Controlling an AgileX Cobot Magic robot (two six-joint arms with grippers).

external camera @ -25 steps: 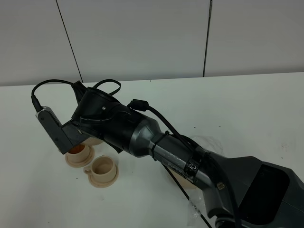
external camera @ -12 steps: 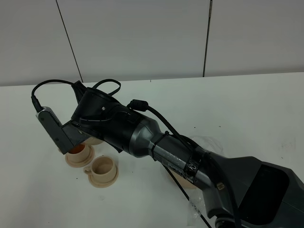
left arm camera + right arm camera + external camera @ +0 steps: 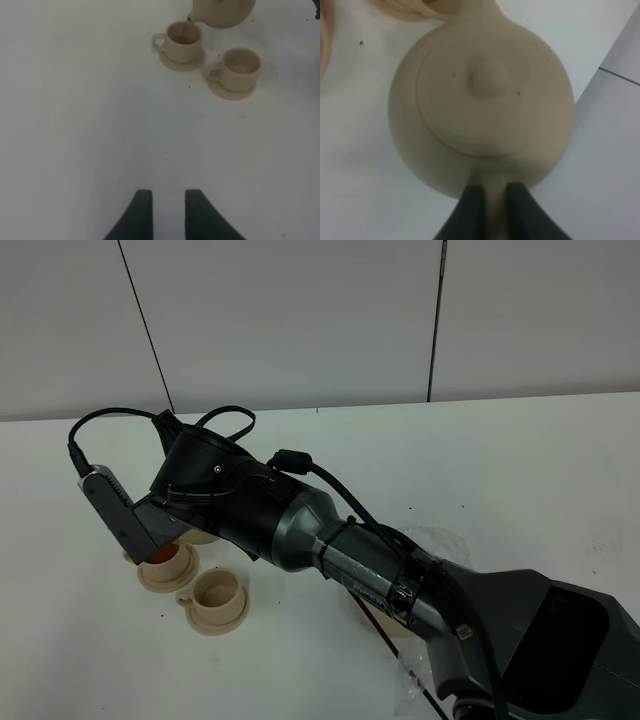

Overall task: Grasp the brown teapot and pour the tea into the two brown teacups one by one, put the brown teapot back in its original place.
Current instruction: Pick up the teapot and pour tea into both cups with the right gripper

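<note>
High view: you see the right arm (image 3: 290, 525) stretched across above the tea-filled teacup (image 3: 165, 565), with the empty teacup (image 3: 215, 592) just beside it.
Left wrist: left gripper (image 3: 167, 212) slightly parted, holding nothing; brown teapot (image 3: 222, 11) spout over the filled cup.
Right wrist: right gripper (image 3: 493, 200) pinches the teapot's handle.

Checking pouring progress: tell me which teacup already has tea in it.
The teacup under the spout of the brown teapot holds reddish tea; the other teacup beside it looks empty.
</note>
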